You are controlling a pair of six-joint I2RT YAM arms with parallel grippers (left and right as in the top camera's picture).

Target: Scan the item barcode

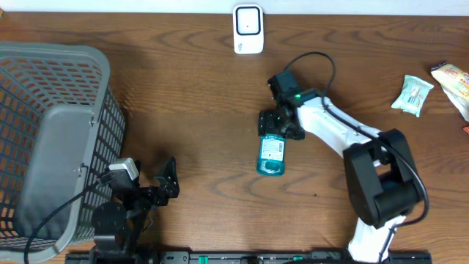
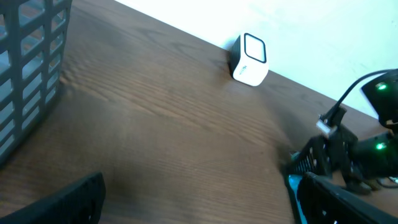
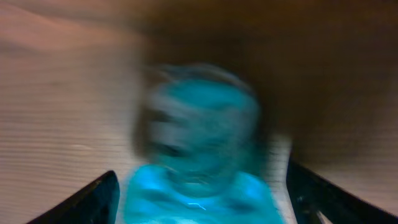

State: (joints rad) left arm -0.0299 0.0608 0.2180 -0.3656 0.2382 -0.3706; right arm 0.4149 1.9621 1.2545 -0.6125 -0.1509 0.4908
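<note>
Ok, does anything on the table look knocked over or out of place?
The bottle lies flat mid-table, label up, not upright, just at the open right tool. Two packets sit loose at the right edge. Nothing spilled or damaged shows.

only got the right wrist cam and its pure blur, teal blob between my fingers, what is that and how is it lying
Observer: It's a teal bottle lying flat on the table, with its white label facing up.
Operator: where's the scanner
Observer: The white scanner stands upright at the far edge of the table, apart from the bottle. The right claw sits at the bottle's end nearer to it.
Operator: and the other arm, is it in my way
Observer: No. The left claw is open and empty, raised beside the grey basket, well clear of the bottle.
</note>
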